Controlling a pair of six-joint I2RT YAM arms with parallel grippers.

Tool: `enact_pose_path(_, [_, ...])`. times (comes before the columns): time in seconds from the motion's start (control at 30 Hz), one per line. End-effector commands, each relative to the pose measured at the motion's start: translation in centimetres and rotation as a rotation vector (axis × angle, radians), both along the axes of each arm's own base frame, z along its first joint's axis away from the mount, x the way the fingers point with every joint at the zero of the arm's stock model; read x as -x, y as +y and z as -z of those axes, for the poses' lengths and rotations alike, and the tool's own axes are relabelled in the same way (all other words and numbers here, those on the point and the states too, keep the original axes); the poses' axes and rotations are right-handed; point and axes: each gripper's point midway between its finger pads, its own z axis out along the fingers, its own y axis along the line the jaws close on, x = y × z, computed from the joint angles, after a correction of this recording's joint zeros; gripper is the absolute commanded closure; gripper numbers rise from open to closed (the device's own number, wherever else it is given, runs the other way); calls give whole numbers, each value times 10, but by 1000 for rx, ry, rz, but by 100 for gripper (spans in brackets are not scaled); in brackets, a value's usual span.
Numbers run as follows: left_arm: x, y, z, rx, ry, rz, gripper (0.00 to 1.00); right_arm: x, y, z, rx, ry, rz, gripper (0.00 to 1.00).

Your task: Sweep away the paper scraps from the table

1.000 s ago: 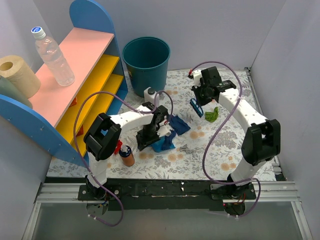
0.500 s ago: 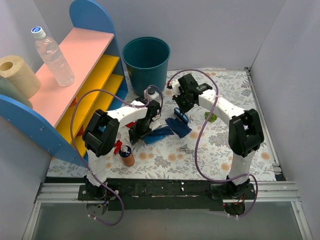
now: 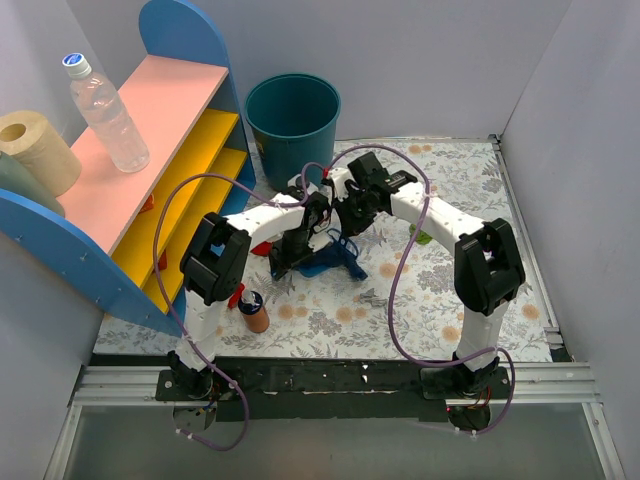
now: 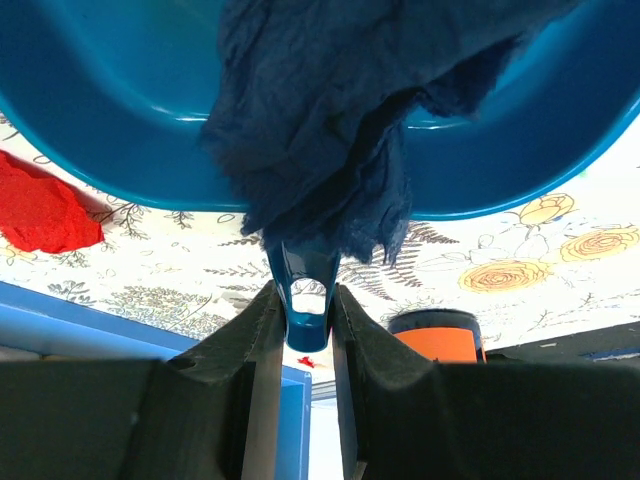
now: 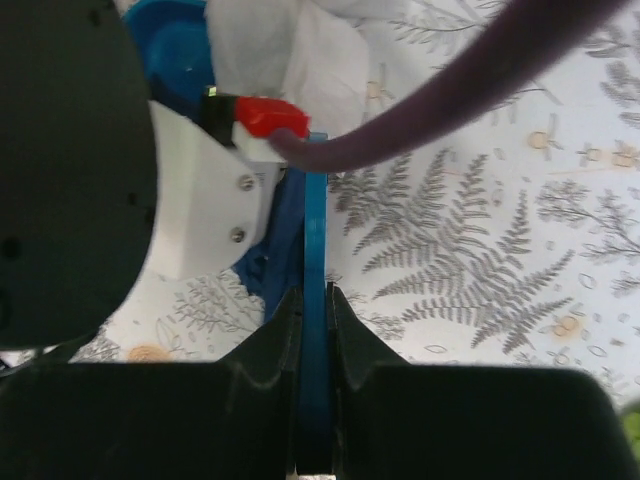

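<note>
My left gripper is shut on the handle of the blue dustpan, whose pan rests on the table. A dark blue paper wad lies over the pan's lip. My right gripper is shut on the blue hand brush, right beside the dustpan and the left arm. Other scraps lie on the table: green, silver-grey, red and red. A white plastic mount shows by the left wrist.
A teal bin stands at the back. The pink-and-yellow shelf unit with a water bottle and paper roll is on the left. An orange-and-black container stands near the front left. Purple cables loop over both arms.
My right gripper with the brush has moved left from the green scrap up to the dustpan. The dark blue wad was already at the pan's lip. The left gripper shifted slightly.
</note>
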Motion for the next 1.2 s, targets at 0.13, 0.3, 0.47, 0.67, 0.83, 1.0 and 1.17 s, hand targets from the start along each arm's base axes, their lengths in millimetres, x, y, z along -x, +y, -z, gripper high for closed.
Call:
enact_pose_path(0.13, [4,-20,-13,140,5,31,100,37,19,-24,-157,91,-90,99])
enact_pose_path(0.3, [8,-15,-10,182,-48,69,100,27,-1,-44,-127,-2,-80,99])
enact_pose_path(0.47, [9,-13,-14,222,-103,98,100,15,-39,-56,-54,-96,-23,99])
enact_pose_path(0.67, [19,-5,-12,198,-67,114,100,-2,-98,-54,38,-158,127,99])
enact_pose_path(0.83, [37,12,-9,133,8,152,100,-42,-164,-61,206,-304,303,99])
enact_pose_path(1.0, [51,29,-12,71,56,219,100,-67,-226,-67,428,-452,457,99])
enact_pose_path(1.17, [50,24,-17,64,51,271,100,-70,-257,-48,553,-460,512,99])
